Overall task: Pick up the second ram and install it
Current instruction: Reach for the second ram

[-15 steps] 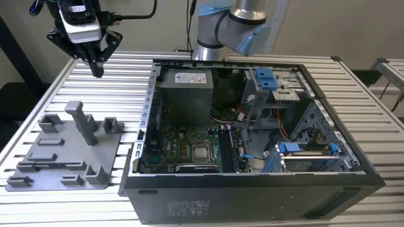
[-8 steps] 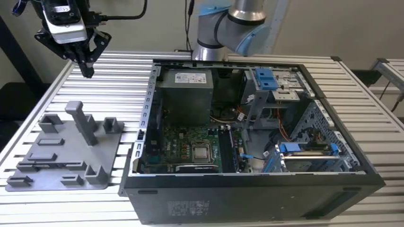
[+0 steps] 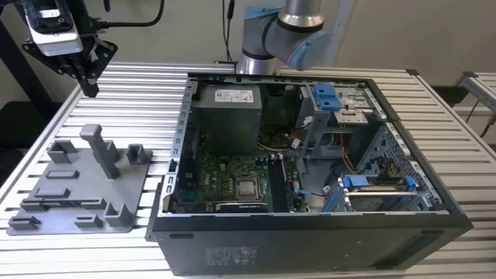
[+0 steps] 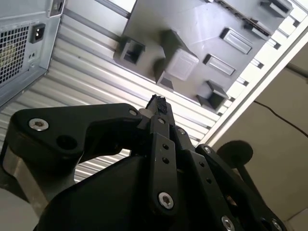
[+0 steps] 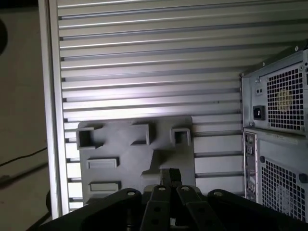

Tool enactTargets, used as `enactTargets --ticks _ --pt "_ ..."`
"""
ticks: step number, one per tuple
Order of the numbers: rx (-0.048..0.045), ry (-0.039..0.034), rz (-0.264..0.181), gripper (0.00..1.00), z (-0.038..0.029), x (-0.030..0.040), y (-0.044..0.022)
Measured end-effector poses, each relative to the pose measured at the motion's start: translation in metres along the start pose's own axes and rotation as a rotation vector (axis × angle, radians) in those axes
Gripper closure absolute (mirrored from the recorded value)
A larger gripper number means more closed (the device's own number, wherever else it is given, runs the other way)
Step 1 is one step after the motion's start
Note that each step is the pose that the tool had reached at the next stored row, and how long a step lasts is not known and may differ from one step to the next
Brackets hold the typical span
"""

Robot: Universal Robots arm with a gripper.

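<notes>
Where the black robot hand (image 3: 88, 87) hangs: over the far end of a grey plastic tray (image 3: 85, 192) of blocks on the slatted metal desk (image 3: 457, 174).
Hand state: clenched, fingertips together.
Second ram: on edge in the tray's holders.
Beside tray: open black computer case (image 3: 310, 250), on the exterior view's right.

second ram (image 3: 279, 185): thin dark stick, on edge in the grey tray's holders, running left to right on the exterior view.

free air under jaws, tray post (image 3: 99, 150) upright; case wall (image 3: 180, 145) beside
</notes>
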State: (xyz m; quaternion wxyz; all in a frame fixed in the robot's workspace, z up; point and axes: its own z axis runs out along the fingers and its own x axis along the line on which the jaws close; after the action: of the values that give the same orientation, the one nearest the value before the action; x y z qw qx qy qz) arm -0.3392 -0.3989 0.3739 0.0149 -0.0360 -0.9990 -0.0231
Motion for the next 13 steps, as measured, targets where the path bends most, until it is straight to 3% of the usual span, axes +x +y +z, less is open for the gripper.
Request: enactTargets --ticks 7,13 --pt "0.0003 0.0043 0.000 0.89 0.0037 0.0257 -0.0020" --pt "0.0006 0.0084 0.000 0.89 0.0050 0.0422 -0.0032"
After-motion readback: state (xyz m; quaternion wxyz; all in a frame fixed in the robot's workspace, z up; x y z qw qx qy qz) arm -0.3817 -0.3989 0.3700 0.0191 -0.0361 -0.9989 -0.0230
